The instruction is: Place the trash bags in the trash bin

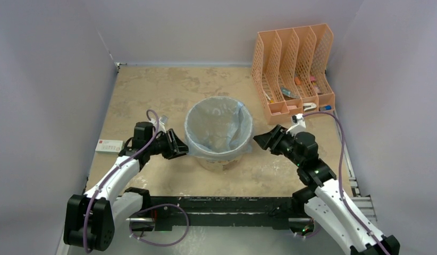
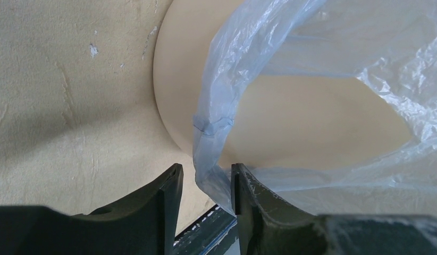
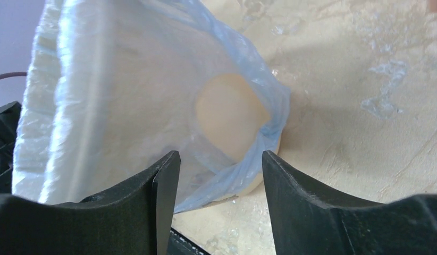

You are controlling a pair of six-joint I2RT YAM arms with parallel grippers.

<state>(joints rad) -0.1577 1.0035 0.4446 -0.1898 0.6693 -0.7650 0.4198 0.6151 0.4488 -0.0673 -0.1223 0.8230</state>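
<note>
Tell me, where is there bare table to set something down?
Bare table lies between the back wall and the trash bin, widest far left, and between bin and the black rail. Crowded: beside the bin, flanked by the left tool and right tool, and the corner holding the orange organizer.

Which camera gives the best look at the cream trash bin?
The top external view: it shows the whole trash bin, round and lined with the pale-blue bag. Both wrist views catch only cream patches of it beside and through the bag.

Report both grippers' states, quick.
Left gripper: open, trash bag edge between jaws, not clamped.
Right gripper: open, holding nothing, at trash bag edge.
</note>
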